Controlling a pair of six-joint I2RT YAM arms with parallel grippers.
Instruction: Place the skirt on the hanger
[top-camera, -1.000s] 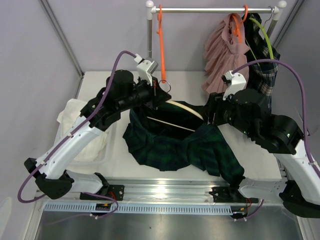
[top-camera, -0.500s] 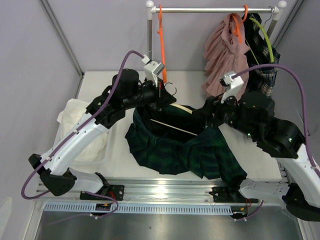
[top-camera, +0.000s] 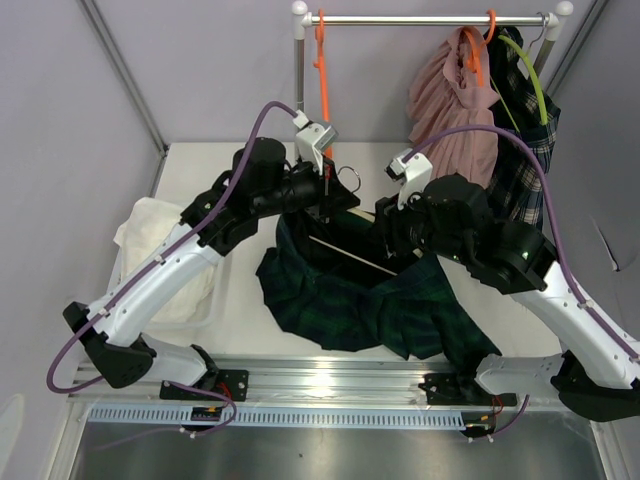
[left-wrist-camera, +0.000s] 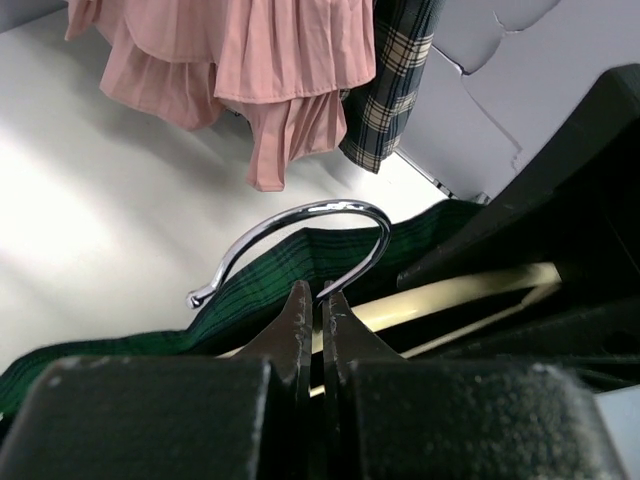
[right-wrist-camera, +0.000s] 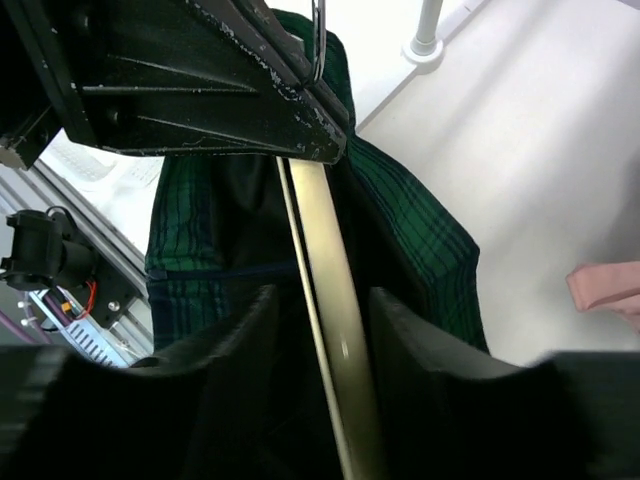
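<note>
Above the skirt (top-camera: 340, 300), left claw (left-wrist-camera: 318, 300) pinches the hanger (right-wrist-camera: 322, 220) (right claw (right-wrist-camera: 320, 320), parted, straddles it).

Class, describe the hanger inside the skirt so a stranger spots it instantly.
Above the white table below the clothes rail hangs a green tartan skirt. The hanger sits inside it, its hook pinched by the left gripper. Unlike the rail's orange hanger and green hanger, it has a cream bar and chrome hook.

White table (top-camera: 190, 160), grey walls (top-camera: 60, 100), clothes rail (top-camera: 430, 19)
</note>
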